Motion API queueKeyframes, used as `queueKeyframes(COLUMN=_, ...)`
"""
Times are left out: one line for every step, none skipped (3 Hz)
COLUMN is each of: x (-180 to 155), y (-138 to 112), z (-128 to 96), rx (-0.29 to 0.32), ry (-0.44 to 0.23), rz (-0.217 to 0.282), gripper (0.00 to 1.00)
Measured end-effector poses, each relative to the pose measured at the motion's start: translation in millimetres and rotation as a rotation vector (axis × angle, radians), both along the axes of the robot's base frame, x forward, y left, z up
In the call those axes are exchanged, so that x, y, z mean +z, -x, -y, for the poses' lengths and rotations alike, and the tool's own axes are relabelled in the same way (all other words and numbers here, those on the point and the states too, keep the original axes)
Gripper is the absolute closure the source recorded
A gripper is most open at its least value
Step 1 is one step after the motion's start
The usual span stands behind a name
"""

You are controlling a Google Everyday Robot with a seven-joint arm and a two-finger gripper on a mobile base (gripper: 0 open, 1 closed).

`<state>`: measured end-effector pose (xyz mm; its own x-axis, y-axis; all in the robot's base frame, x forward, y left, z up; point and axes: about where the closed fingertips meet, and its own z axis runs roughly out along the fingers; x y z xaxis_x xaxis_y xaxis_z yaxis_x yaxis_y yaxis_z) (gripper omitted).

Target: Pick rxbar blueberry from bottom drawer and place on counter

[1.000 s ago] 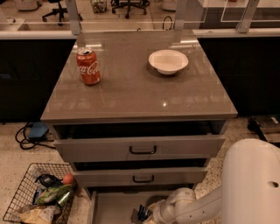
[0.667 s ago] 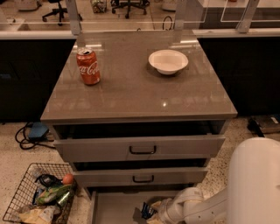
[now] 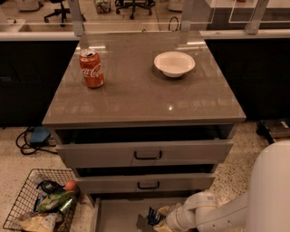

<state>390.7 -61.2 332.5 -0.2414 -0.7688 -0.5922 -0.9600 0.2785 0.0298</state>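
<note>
Versus a second ago you'll see the arm (image 3: 213,216) sits further right in the bottom drawer (image 3: 117,217), and the white robot body (image 3: 274,190) has slid right in the view as well. The gripper (image 3: 161,221) is raised above the drawer's floor, right at the rxbar blueberry (image 3: 153,214). The bar has shifted slightly right with it and is still in the drawer, not on the counter (image 3: 145,97). The gripper is shut, but its tip merges with the wrapper (so call contact unconfirmed). Nothing on top has moved: the red cola can (image 3: 92,69) stands upright at the left rear, and the white bowl (image 3: 174,63) sits right of centre, well apart from it. The slab is glossy grey-brown with light glints. Below it, two grey drawers with black bar handles (image 3: 147,155) are both pulled out a little. On the speckled floor (image 3: 25,158) at the left there's a wire basket (image 3: 13,216) of packets and a blue object (image 3: 38,134) with a cable. Behind are dark cabinet fronts, a pale ledge with metal posts (image 3: 136,34) and office chairs (image 3: 133,4).
</note>
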Motion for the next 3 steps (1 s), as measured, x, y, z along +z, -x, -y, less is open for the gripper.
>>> queueKeyframes(x=28, y=7, z=-12, rx=0.036, ry=0.037, rz=0.032, gripper=1.0)
queueKeyframes(x=60, y=11, z=-27, rx=0.053, ry=0.112, rz=0.059, gripper=1.0)
queueKeyframes(x=92, y=11, z=-34, rx=0.053, ry=0.177, rz=0.084, gripper=1.0)
